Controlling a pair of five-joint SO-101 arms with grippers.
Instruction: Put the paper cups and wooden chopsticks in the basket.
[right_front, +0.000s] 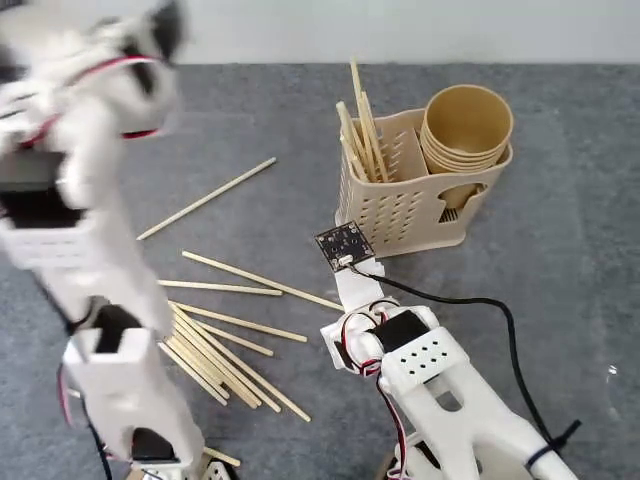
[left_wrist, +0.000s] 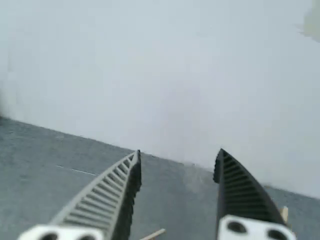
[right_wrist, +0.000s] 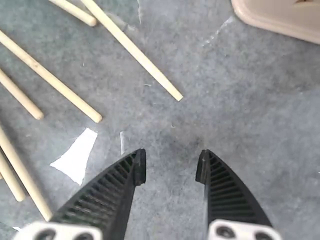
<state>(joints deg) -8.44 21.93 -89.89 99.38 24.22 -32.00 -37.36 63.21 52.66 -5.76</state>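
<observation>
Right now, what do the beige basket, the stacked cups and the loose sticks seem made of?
The beige perforated basket looks like matte moulded plastic, given its even rows of holes. The stacked tan cups seem paper: thin rolled rims. The pale loose sticks look like bare, dull wood.

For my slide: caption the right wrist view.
Open right gripper hovers over grey mat beside loose wooden chopsticks, basket corner nearby.

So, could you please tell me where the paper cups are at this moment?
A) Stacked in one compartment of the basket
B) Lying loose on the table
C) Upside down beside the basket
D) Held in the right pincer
A: the cups stand nested in one compartment of the basket, next to the compartment holding a few chopsticks.
</observation>
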